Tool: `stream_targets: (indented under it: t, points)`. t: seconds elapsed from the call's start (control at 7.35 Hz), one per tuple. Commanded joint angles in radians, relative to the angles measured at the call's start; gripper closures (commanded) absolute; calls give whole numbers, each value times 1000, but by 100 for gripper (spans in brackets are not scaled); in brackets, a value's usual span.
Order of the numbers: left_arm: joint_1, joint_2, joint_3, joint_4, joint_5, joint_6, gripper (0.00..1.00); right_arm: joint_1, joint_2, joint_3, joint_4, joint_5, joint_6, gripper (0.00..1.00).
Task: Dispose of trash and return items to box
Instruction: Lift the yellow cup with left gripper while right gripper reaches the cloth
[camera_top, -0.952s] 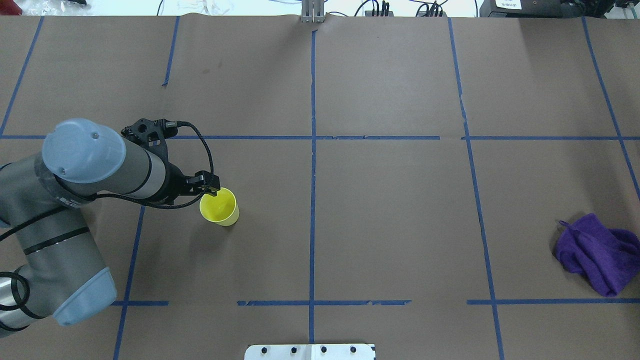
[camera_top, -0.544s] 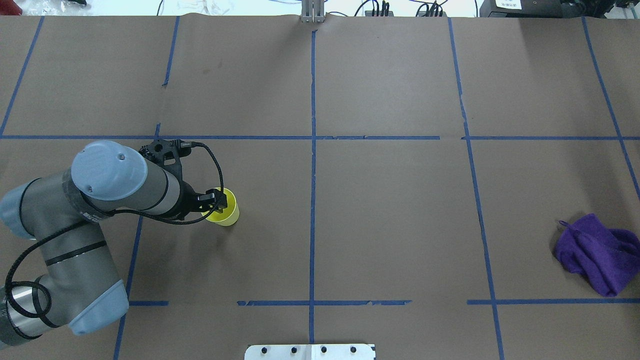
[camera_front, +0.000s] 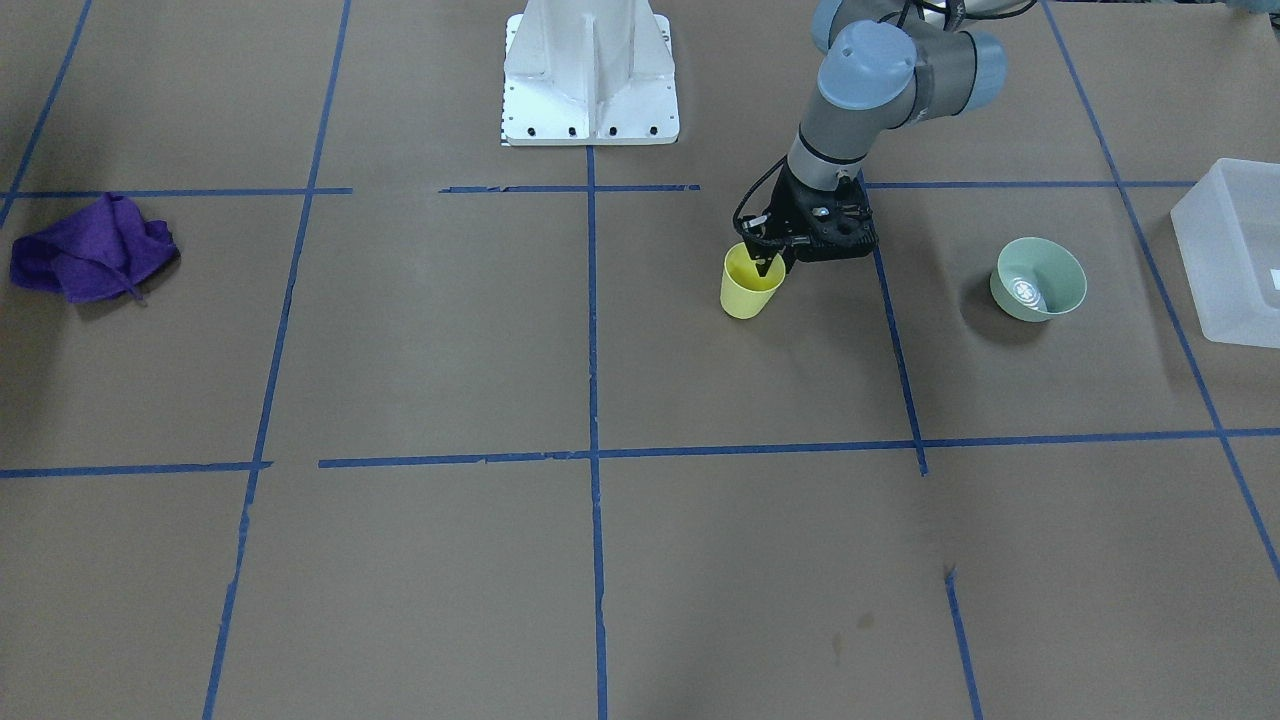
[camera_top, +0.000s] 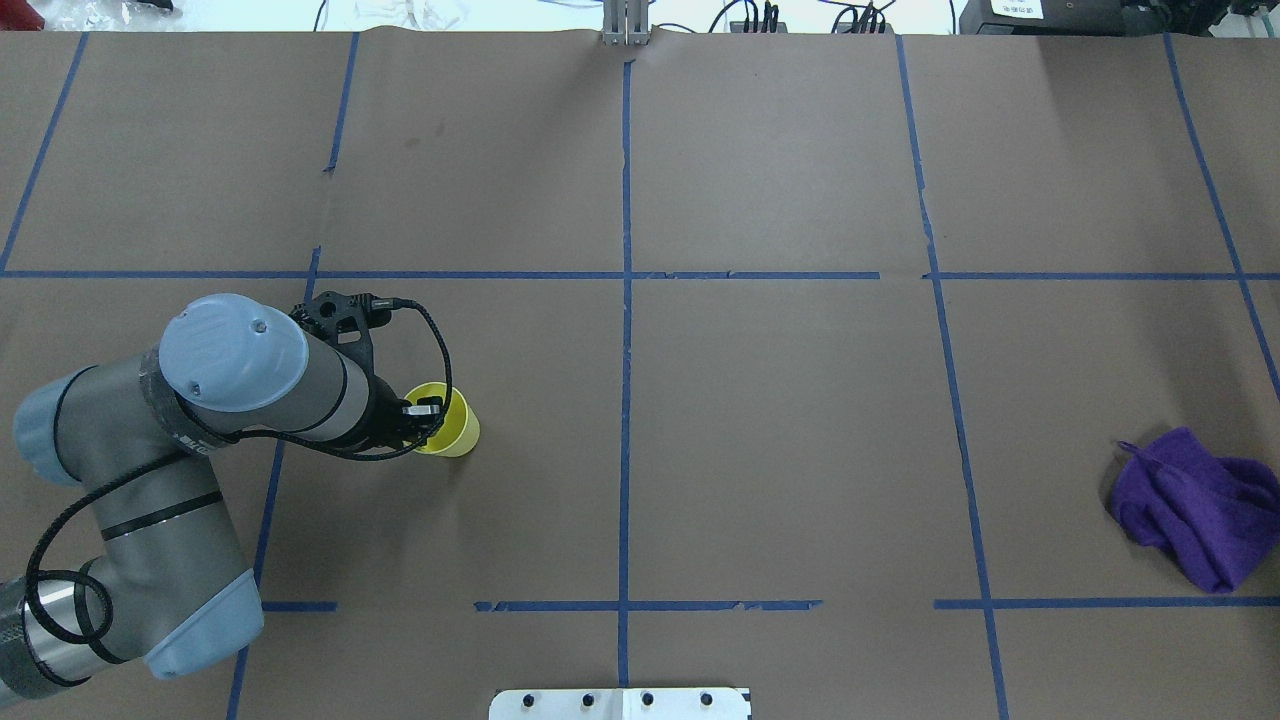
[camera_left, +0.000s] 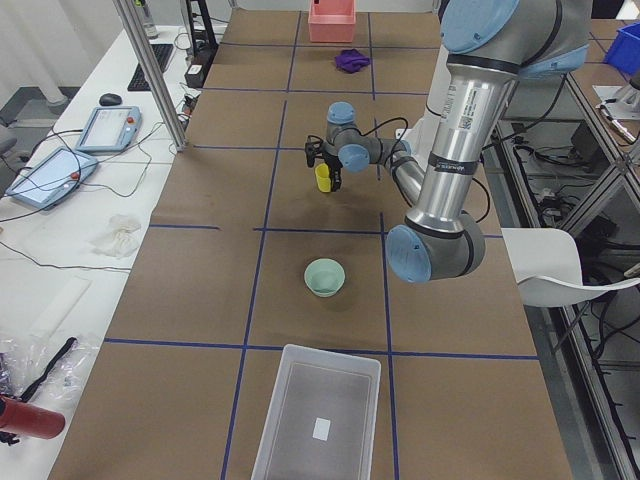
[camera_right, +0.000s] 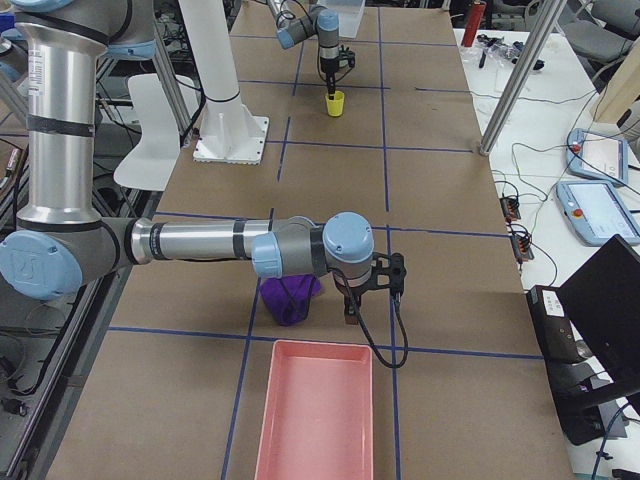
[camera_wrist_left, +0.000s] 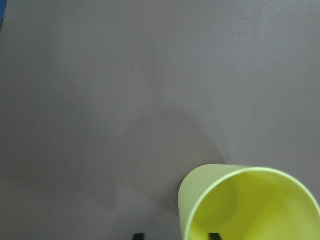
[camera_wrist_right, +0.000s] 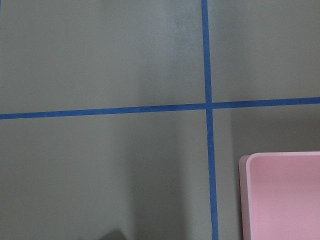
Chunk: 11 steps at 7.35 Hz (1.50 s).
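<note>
— What covers the table (camera_top: 780, 450)?
— Brown paper, gridded with blue tape (camera_top: 626, 400).
— And on it?
— Left of centre, a yellow cup (camera_front: 745, 290), seemingly standing upright. Further left there's a mint bowl (camera_front: 1060, 295), then a frosted bin (camera_front: 1225, 260) at the left end. On the right lies a purple cloth (camera_front: 90, 250), with a pink tray (camera_right: 315, 420) beyond it. The white base (camera_front: 590, 70) sits at the middle of the near edge.

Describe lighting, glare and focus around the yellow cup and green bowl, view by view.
Left wrist view: the yellow cup is close and slightly soft, faint shadow on the table beside it. Front-facing view: sharp; a bright patch inside the green bowl, perhaps glare, its shadow on that view's left. Overhead view: even light; the strip beyond the table blown out white.
</note>
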Motion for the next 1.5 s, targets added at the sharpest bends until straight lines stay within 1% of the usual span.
stream_targets:
  t: [0.0, 0.14, 0.27, 0.41, 0.54, 0.68, 0.82, 0.95, 1.09, 1.22, 1.36]
  points:
    - [-30, -4, -35, 4, -22, 0, 100, -1, 0, 1, 0, 6, 1, 0]
    - [-123, -2, -77, 37, -79, 6, 100, -13, 0, 7, 0, 1, 8, 0]
    - [-216, -20, -118, 135, -116, 30, 100, -51, -4, 33, 3, -6, 78, 0]
    - [-270, -46, -168, 244, -118, 104, 100, -109, -20, 95, 5, -16, 176, 0]
    - [-310, -68, -181, 313, -118, 161, 100, -166, -67, 155, 32, -60, 236, 0]
    - [-352, -70, -189, 329, -118, 205, 100, -226, -131, 168, 181, -80, 357, 0]
    - [-378, -68, -190, 331, -118, 244, 100, -307, -203, 168, 354, -127, 479, 0]
    - [-404, -65, -190, 331, -118, 274, 100, -406, -271, 168, 455, -205, 529, 0]
    - [-432, -59, -195, 331, -118, 316, 100, -457, -317, 165, 497, -259, 531, 0]
    - [-467, -54, -195, 344, -120, 377, 100, -496, -334, 163, 512, -276, 533, 0]
    - [-513, -54, -198, 380, -120, 461, 100, -563, -337, 162, 525, -327, 544, 0]
